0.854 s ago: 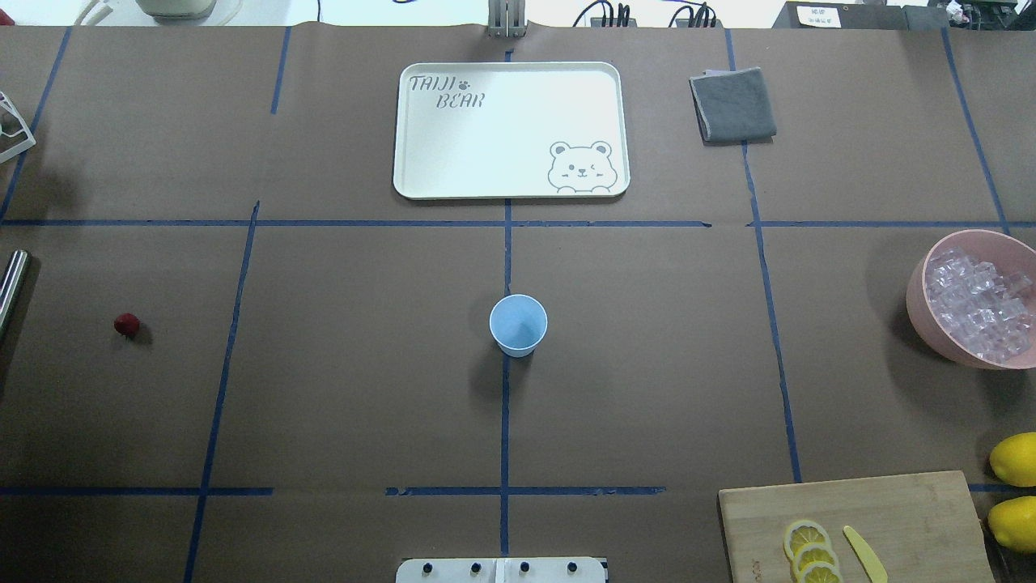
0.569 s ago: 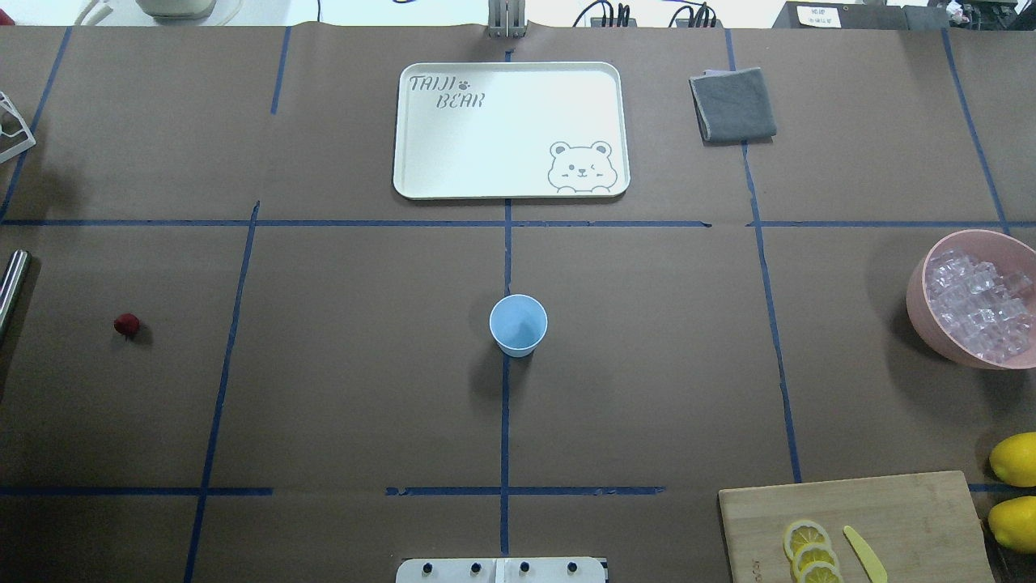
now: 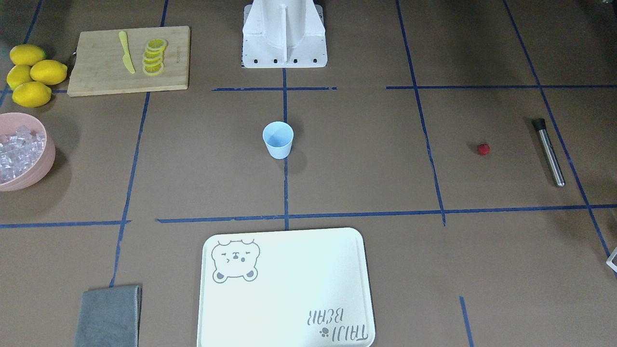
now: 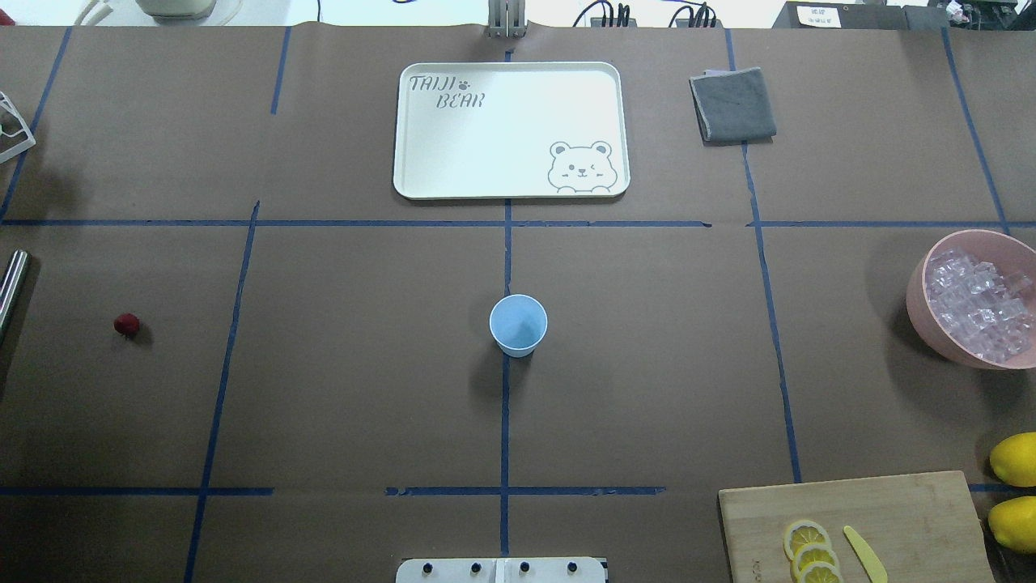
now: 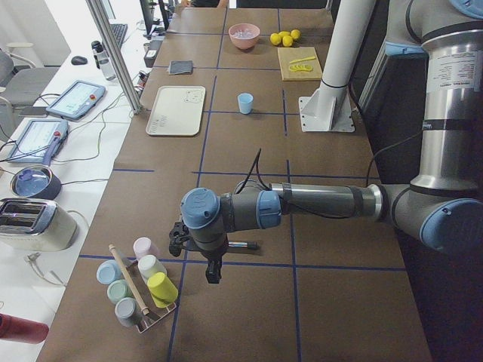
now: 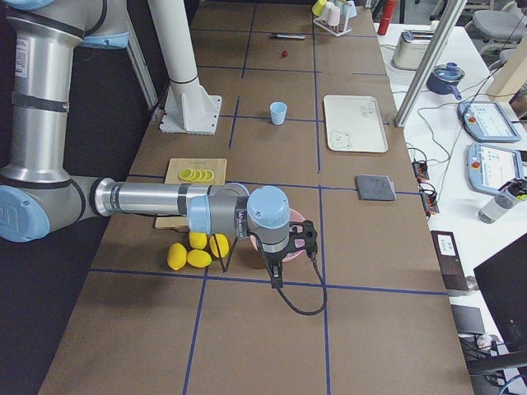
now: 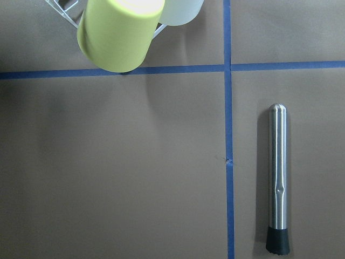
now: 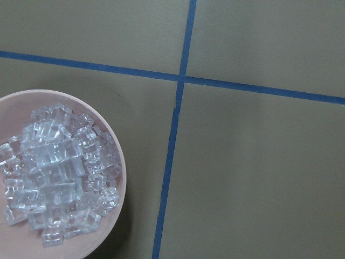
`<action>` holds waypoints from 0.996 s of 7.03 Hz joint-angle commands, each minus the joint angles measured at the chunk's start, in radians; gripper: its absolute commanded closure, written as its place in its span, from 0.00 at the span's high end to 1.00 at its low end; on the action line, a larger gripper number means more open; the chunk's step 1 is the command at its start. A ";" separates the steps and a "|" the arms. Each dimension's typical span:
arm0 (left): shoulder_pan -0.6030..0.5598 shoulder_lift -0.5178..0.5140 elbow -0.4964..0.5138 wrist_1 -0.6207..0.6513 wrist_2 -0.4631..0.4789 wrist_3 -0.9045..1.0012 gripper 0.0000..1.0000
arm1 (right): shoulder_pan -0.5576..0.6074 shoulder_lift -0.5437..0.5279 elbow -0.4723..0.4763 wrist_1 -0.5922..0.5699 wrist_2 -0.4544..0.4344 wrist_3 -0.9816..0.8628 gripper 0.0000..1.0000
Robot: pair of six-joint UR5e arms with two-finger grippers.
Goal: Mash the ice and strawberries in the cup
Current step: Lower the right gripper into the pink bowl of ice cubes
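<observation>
Cup (image 4: 518,324) upright at the middle of the surface (image 4: 647,389), on the centre tape line. Strawberry (image 4: 126,325) lies loose on the surface, well apart from the cup toward the robot's left, near a steel rod (image 3: 548,152) with a black tip. Ice (image 4: 979,304) is heaped in a pink bowl (image 4: 916,301) at the right edge, well apart from the cup. Lemons (image 3: 31,72) and a board (image 3: 96,72) with lemon slices sit on that side, closer to the robot. Tray (image 4: 510,129) beyond the cup, grey cloth (image 4: 732,104) to its right.

Left gripper (image 5: 213,277) hangs over the surface beside a rack of cups (image 5: 139,290), the rod close by. It shows from the side only, but its fingers are open. Right gripper (image 6: 277,280) hangs at the bowl, near the lemons. Fingers: open too.
</observation>
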 commanded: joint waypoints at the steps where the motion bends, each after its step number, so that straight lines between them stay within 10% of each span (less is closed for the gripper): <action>1: 0.000 -0.001 0.002 0.000 0.000 0.001 1.00 | -0.003 0.000 0.037 0.001 0.002 0.033 1.00; 7: 0.000 -0.003 -0.001 0.000 -0.002 0.001 1.00 | -0.263 0.001 0.126 0.105 -0.023 0.272 0.88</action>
